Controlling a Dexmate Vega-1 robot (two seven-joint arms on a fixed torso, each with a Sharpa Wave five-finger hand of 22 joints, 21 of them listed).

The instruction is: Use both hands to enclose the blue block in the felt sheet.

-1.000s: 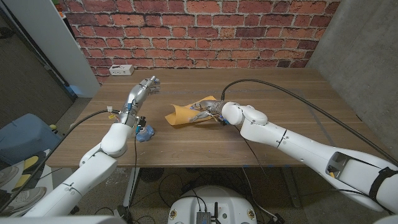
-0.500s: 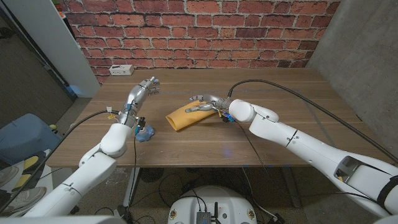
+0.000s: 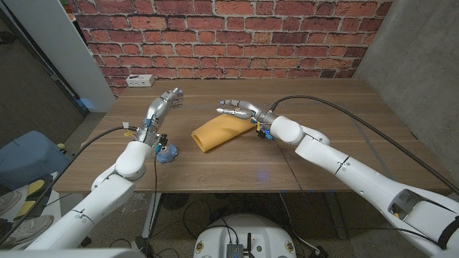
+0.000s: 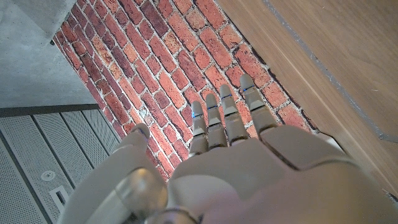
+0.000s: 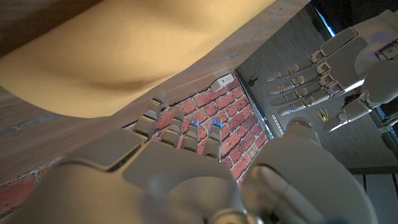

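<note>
The orange-yellow felt sheet [image 3: 221,132] lies folded over on itself at the middle of the table, with a soft bulge [image 5: 124,56]. No blue block is visible; whatever is inside the fold is hidden. My right hand [image 3: 237,108] hovers just beyond the felt's far edge, fingers spread, holding nothing; its palm side appears in the right wrist view [image 5: 161,174]. My left hand [image 3: 165,102] is raised over the table's left part, well apart from the felt, fingers apart and empty [image 4: 230,162]. It also appears in the right wrist view [image 5: 323,68].
A white power strip [image 3: 140,80] lies at the table's back left corner. A black cable [image 3: 323,106] arcs over the right side of the table. The brick wall [image 3: 237,36] stands behind the table.
My right hand has let go of the felt and drawn back and up past its far edge. The felt has settled into a closed fold. The left arm has not moved.
</note>
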